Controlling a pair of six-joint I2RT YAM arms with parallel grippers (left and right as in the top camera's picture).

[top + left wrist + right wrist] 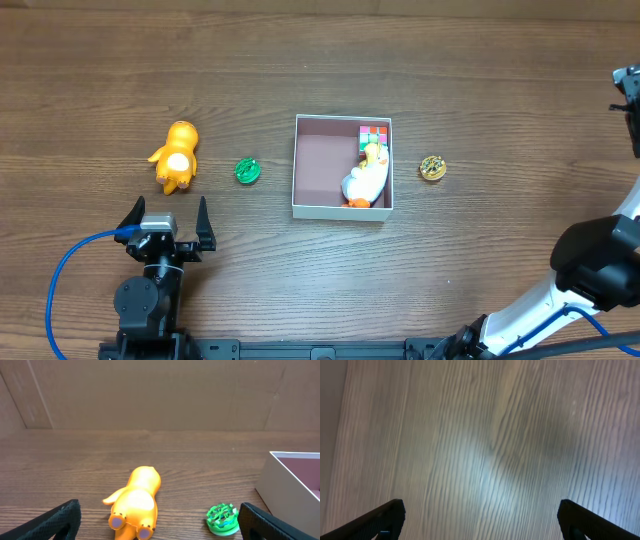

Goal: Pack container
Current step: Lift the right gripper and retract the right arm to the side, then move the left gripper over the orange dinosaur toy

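The container (318,160) is a shallow square box with white walls and a dull pink inside, at the table's middle. In it lie a white duck toy (366,180) and a colourful cube (375,133). An orange toy animal (177,156) and a green round toy (247,171) lie left of it; a gold round toy (432,168) lies right of it. My left gripper (167,225) is open and empty, just in front of the orange toy (136,505) and the green toy (222,519). My right gripper (480,520) is open over bare wood.
The container's white corner (280,485) shows at the right edge of the left wrist view. A blue cable (70,270) loops from the left arm. The right arm's base (590,265) sits at the front right.
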